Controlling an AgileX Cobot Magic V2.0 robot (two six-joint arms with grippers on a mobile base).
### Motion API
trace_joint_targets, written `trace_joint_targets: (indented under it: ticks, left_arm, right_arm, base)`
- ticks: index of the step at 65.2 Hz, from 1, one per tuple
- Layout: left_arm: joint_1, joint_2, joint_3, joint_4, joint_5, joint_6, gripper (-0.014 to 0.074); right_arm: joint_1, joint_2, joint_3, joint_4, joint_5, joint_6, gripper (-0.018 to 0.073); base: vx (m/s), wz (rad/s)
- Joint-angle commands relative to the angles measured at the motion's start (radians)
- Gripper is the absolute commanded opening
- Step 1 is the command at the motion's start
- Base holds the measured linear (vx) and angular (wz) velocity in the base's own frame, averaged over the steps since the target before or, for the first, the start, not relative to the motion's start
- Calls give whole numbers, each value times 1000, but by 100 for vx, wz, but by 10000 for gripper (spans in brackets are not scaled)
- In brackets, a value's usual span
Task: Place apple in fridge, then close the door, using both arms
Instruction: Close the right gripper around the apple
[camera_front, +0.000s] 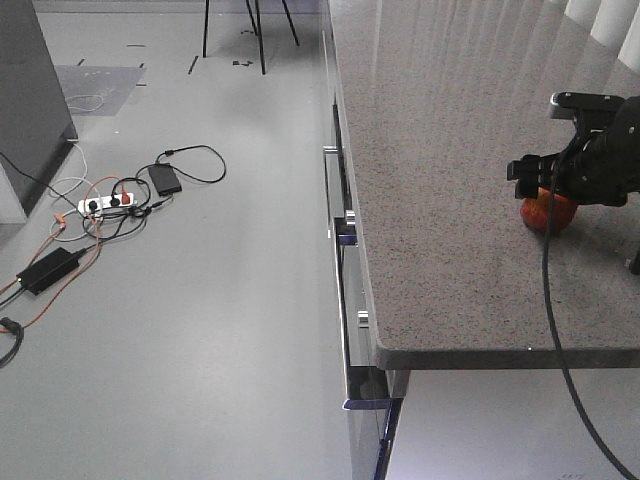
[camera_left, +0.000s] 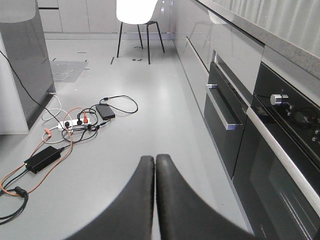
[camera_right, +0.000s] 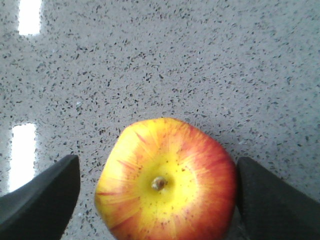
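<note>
I'm seeing one apple (camera_right: 167, 182) sitting stem-up on the speckled counter (camera_right: 150, 60). The right claw (camera_right: 159, 200) is hanging over it, spread wide, one finger on each side, not gripping. The left claw (camera_left: 155, 195) is pointing over the floor (camera_left: 150, 115), its two fingers pressing together, holding nothing. One white chair (camera_left: 136, 11) is standing beyond.

Speckled grey stone-look countertop (camera_front: 450, 200), polished enough to mirror 2 bright light patches. The apple (camera_right: 167, 182) has smooth, faintly waxy skin. The right gripper's fingers (camera_right: 45, 195) look matt black. Smooth grey floor (camera_front: 230, 300), dull sheen. Glossy grey cabinet fronts (camera_left: 200, 55), brushed metal handles (camera_left: 222, 112), shiny black glass oven door (camera_left: 280, 165).
</note>
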Motion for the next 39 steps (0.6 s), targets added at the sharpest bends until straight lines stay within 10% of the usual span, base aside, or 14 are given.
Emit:
trace_joint_targets:
  ticks: [1, 39]
  left_arm:
    - [-1, -14, 20, -6, -74, -4, -6]
    - [-1, -14, 20, -6, -74, -4, -6]
  right_arm:
    - [-3, -52, -31, 5, -45, -10, 594]
    - [-3, -30, -31, 5, -94, -1, 519]
  base:
    - [0, 0]
    - [0, 0]
